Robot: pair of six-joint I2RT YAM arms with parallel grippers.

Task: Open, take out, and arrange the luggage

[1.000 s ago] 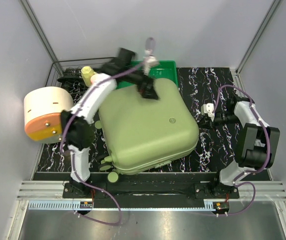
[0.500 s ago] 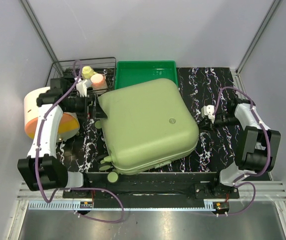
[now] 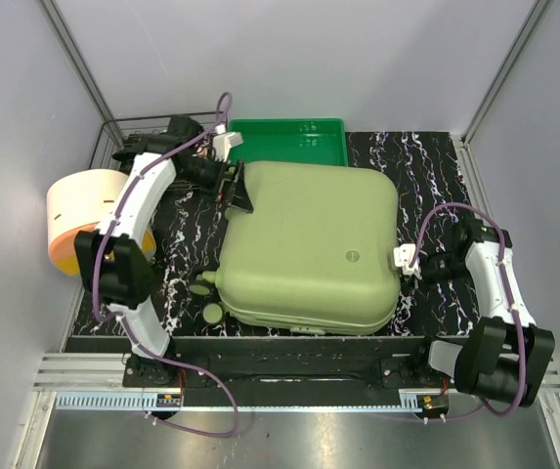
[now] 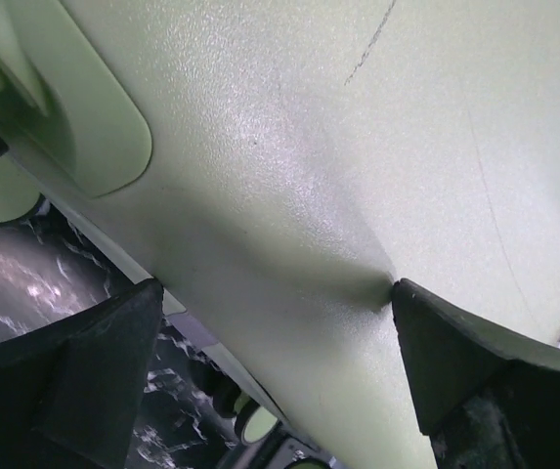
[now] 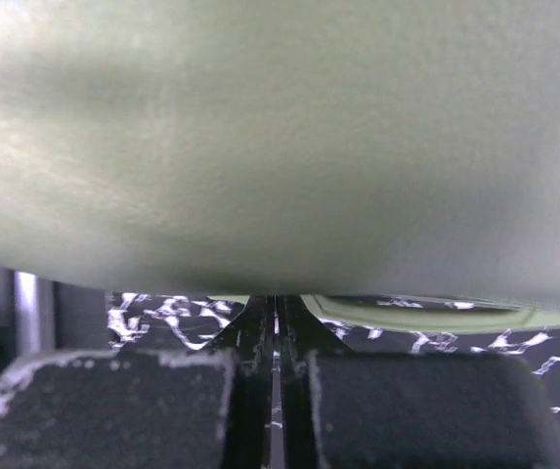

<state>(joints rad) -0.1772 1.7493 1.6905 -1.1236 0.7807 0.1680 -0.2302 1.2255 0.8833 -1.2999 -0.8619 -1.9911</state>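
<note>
The luggage (image 3: 309, 244) is a large pale olive-green hard case lying shut and flat in the middle of the mat, its wheels (image 3: 208, 313) at the near left. My left gripper (image 3: 239, 192) is at its far left corner. In the left wrist view the left gripper (image 4: 276, 288) stands open wide across the shell (image 4: 358, 147), one fingertip (image 4: 407, 303) touching it. My right gripper (image 3: 404, 262) is shut, its tips against the case's right side. The right wrist view shows the gripper (image 5: 278, 318) with pads together just under the case's curved wall (image 5: 280, 127).
A bright green tray (image 3: 289, 145) lies behind the case at the back. A wire basket (image 3: 143, 132) stands at the back left, and a cream and orange drum (image 3: 74, 210) is on the left. Walls close in on both sides.
The case has slid to the right and turned square to the table. My left arm has swung from the case's left side to its far left corner. The right arm has drawn back towards me.
</note>
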